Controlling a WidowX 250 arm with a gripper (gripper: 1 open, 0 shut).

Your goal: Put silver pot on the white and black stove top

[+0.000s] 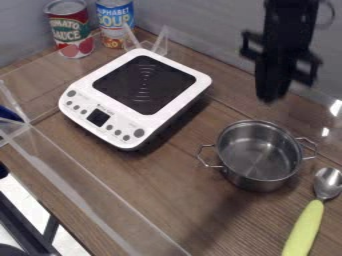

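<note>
The silver pot stands empty on the wooden table at the right, its wire loop handles sticking out to both sides. My gripper hangs well above the pot's far rim, pointing down, its fingers shut together with nothing between them. The white and black stove top lies left of the pot, its black glass bare and its buttons facing the front left.
A spoon with a yellow-green handle lies right of the pot near the table's edge. Two cans stand at the back left behind the stove. A clear plastic rail runs along the front, with a blue object at far left.
</note>
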